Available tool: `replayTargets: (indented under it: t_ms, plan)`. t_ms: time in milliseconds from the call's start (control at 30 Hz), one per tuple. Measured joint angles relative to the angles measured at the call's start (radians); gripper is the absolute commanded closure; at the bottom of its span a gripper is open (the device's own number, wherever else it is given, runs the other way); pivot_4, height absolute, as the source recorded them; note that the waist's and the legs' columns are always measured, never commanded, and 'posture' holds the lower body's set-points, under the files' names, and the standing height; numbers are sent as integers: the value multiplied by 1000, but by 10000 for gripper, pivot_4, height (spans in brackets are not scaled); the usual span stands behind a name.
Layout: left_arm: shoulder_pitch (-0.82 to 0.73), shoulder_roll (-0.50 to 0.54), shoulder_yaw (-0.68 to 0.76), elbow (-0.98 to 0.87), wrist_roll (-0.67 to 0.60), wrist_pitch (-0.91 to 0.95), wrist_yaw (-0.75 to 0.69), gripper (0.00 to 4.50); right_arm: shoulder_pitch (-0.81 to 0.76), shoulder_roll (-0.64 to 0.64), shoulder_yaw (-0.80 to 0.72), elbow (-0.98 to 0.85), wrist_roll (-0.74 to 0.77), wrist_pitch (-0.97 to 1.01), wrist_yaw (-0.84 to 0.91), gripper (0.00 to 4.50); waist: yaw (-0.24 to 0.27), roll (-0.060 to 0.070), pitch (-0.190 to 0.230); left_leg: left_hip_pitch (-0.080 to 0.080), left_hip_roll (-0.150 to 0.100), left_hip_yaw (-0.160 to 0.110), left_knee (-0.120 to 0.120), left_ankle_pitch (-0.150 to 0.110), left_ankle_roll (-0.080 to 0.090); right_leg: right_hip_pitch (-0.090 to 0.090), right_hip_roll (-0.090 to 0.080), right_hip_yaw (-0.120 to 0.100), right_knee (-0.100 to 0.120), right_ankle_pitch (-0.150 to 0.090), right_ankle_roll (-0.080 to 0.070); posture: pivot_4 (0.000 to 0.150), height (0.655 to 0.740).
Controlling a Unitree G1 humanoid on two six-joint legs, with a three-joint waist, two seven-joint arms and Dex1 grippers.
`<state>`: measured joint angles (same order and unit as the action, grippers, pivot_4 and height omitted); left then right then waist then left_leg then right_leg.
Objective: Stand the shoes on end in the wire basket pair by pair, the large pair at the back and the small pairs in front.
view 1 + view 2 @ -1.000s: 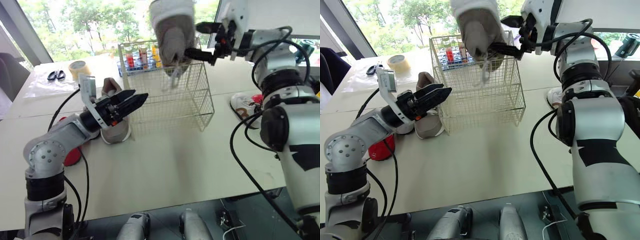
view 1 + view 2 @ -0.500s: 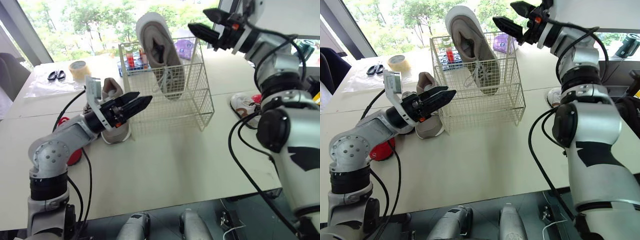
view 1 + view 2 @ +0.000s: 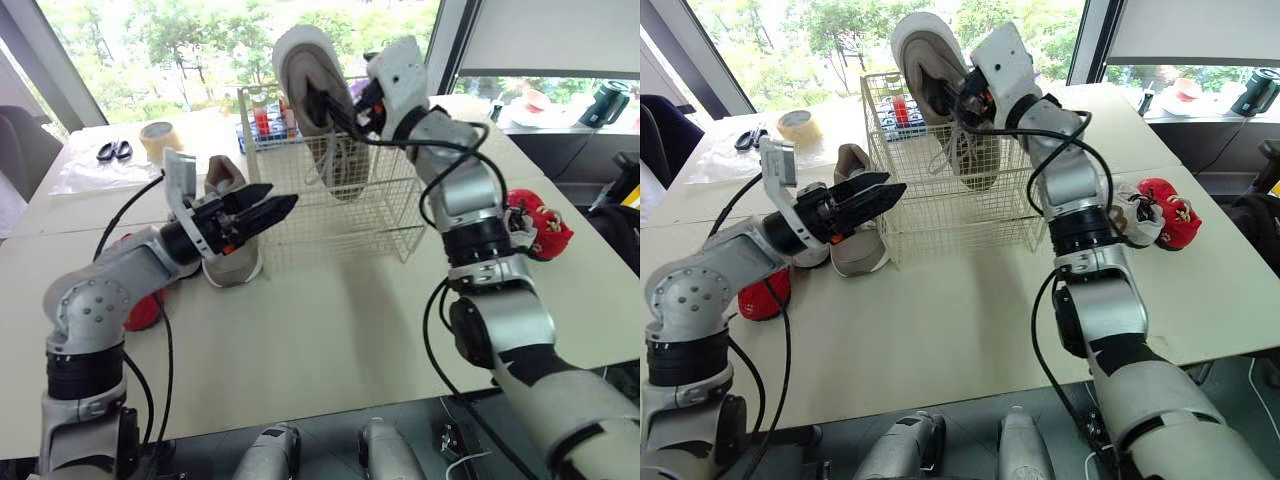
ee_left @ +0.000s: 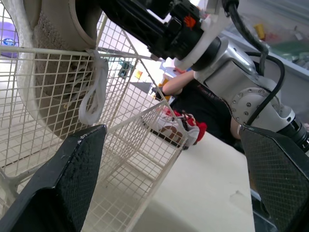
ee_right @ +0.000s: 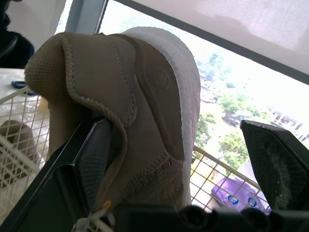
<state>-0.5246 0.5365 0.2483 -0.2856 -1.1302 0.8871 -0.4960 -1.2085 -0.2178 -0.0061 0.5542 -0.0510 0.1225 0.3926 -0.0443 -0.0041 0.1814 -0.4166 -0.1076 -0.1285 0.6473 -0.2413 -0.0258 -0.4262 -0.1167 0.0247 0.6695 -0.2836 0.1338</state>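
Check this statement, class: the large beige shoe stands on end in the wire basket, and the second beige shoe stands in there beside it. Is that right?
No. The large beige shoe does stand on end in the wire basket, but the second beige shoe lies on the table outside it, to the basket's left, as the left eye view shows.

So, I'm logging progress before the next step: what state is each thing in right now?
Wire basket: upright on the table.
Beige sneaker: standing on end in the wire basket, toe down, heel above the rim.
Second beige sneaker: flat on the table beside the wire basket.
Small red shoe: on the table, outside the wire basket.
Left tool: open, empty.
Right tool: open, at the standing sneaker's heel.
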Motion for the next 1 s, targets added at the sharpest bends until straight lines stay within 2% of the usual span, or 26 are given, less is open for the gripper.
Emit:
replayTargets:
  t_ms: [167,200,267,500,533,733,1000]
  plan:
    - [1,-8,-1,-1,6,-2,0,0,-19,46,0,16,5,25,-70,194,-3,0,0,0,0,0,0,0,0,0,0,0,0,0,0,1500,7400]
    - [1,-11,-2,-1,7,-2,0,0,-20,58,0,20,6,25,-82,2560,-4,0,0,0,0,0,-1,0,0,0,0,0,0,0,0,1500,7400]
    - [2,-16,-3,-1,8,-2,0,0,-28,78,2,31,5,25,-105,8622,-8,0,0,0,0,0,-1,0,0,-1,1,0,0,0,0,1500,7400]
    - [4,-26,-4,-1,14,-3,3,0,-33,107,30,37,-14,-4,-166,43102,-17,0,0,0,0,0,-1,0,0,0,1,0,0,0,0,1500,7400]
    - [4,-27,-4,-1,16,-4,3,0,-33,105,34,37,-22,-9,-177,44573,-20,0,0,0,0,0,-1,0,0,0,1,0,0,0,0,1500,7400]
    - [5,-36,-10,-2,30,-4,4,0,-6,98,65,-13,-72,-10,-228,44573,-26,0,0,0,0,0,-2,0,0,-1,1,0,0,0,0,1500,7400]
    - [5,-44,-14,-2,39,-4,3,0,65,80,37,-286,-168,129,-416,44573,-21,0,0,-2,0,-1,-1,0,0,-2,1,0,0,0,0,1500,7400]
